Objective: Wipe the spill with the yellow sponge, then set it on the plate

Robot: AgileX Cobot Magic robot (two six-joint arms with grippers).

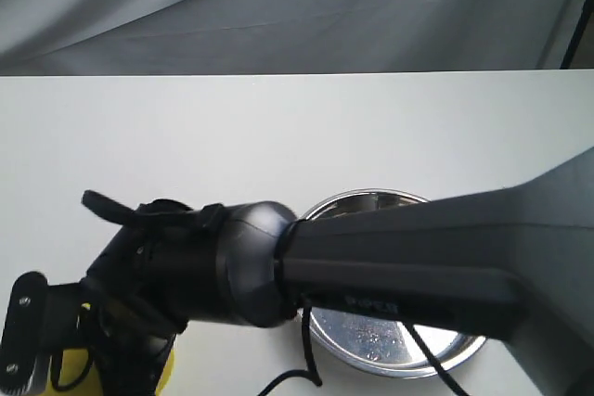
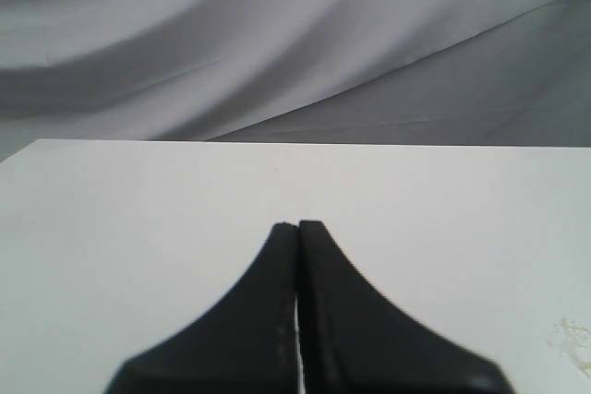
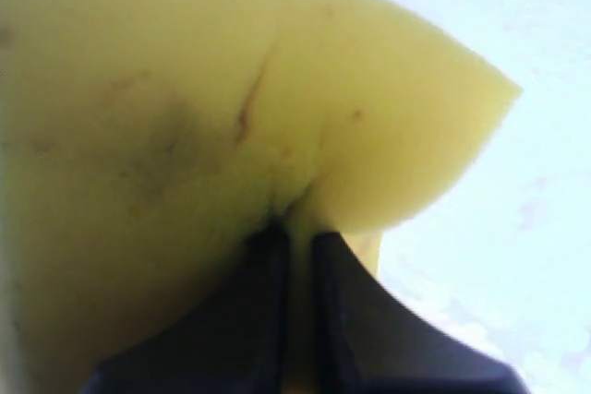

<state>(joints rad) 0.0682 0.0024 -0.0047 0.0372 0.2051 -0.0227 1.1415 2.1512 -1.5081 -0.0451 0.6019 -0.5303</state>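
**Right gripper pinches the sponge beside the plate**

The right gripper (image 3: pixel 295 230) has its fingers drawn in narrow on the sponge (image 3: pixel 185 117), nipping a fold of the yellow foam so that it creases around the tips. In the exterior view the sponge (image 1: pixel 163 374) shows only as yellow slivers under the gripper, left of the plate (image 1: pixel 371 198) and apart from it. The right arm (image 1: pixel 418 257) passes over the plate and hides its middle; the rim and part of the shiny bottom still show. The left gripper (image 2: pixel 297 226) holds nothing, its jaws pressed together above the bare white table (image 2: pixel 138 228). The spill (image 2: pixel 572 339) is only a faint pale blotch on the table; its place relative to the plate cannot be told.
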